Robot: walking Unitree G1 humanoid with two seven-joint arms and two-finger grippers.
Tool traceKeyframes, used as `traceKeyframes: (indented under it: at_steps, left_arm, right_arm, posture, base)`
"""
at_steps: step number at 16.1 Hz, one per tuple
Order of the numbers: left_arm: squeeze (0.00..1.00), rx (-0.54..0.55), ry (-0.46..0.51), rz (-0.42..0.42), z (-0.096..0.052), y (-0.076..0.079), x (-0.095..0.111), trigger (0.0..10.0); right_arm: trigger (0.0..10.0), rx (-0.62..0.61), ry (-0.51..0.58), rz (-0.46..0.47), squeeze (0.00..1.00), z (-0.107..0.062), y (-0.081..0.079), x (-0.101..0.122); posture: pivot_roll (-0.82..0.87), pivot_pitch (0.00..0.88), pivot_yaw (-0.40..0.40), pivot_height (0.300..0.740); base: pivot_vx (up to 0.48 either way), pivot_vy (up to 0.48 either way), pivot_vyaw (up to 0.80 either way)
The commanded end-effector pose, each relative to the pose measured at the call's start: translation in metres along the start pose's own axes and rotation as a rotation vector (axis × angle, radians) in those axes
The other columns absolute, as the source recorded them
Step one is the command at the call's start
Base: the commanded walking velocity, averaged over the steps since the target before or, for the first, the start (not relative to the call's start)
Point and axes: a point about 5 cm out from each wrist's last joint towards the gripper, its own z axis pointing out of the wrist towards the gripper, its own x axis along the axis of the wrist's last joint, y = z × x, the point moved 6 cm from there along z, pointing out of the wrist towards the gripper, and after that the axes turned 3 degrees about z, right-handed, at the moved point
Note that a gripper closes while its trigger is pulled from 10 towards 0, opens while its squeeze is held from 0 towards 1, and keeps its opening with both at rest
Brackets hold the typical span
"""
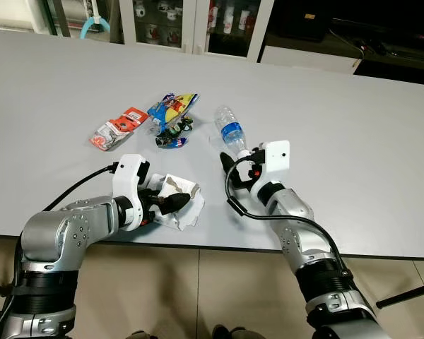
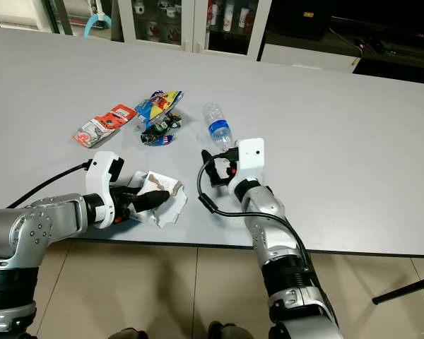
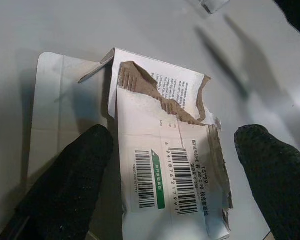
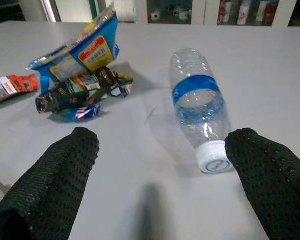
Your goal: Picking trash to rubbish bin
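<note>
A torn white cardboard box (image 3: 165, 150) with barcodes lies flat near the table's front edge. My left gripper (image 1: 175, 203) rests over it, open, one finger on each side of the torn flap. A clear plastic bottle (image 1: 231, 129) with a blue label and white cap lies on its side at the middle of the table. My right gripper (image 1: 234, 159) is open just short of the cap end (image 4: 212, 157), not touching it. Left of the bottle lie a blue-yellow snack bag (image 1: 173, 106), a dark crumpled wrapper (image 1: 173, 135) and a red-grey wrapper (image 1: 118, 128).
The wide grey table (image 1: 339, 106) has free room to the right and behind the trash. Its front edge (image 1: 219, 247) runs just below both grippers. Glass-door cabinets (image 1: 191, 21) stand behind the table.
</note>
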Motion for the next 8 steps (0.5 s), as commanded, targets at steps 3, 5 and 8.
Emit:
traceKeyframes:
  at_steps: [3, 5, 8]
  left_arm:
    - [0.0, -0.052, -0.014, -0.019, 0.005, 0.007, -0.008, 10.0]
    - [0.0, -0.055, -0.017, -0.02, 0.006, 0.007, -0.01, 10.0]
    - [0.0, -0.055, -0.018, -0.017, 0.007, 0.006, -0.01, 10.0]
  right_arm:
    - [10.0, -0.04, -0.116, -0.071, 0.0, -0.005, 0.015, -0.022]
    - [10.0, 0.012, -0.163, -0.078, 0.0, -0.011, 0.013, -0.031]
    - [10.0, 0.129, -0.234, -0.088, 0.0, -0.02, 0.005, -0.042]
  posture:
    - [-0.05, 0.102, -0.129, 0.74]
    - [-0.06, 0.103, -0.131, 0.74]
    - [-0.06, 0.103, -0.132, 0.74]
  base:
    - [0.0, 0.0, 0.0]
    - [0.0, 0.0, 0.0]
    - [0.0, 0.0, 0.0]
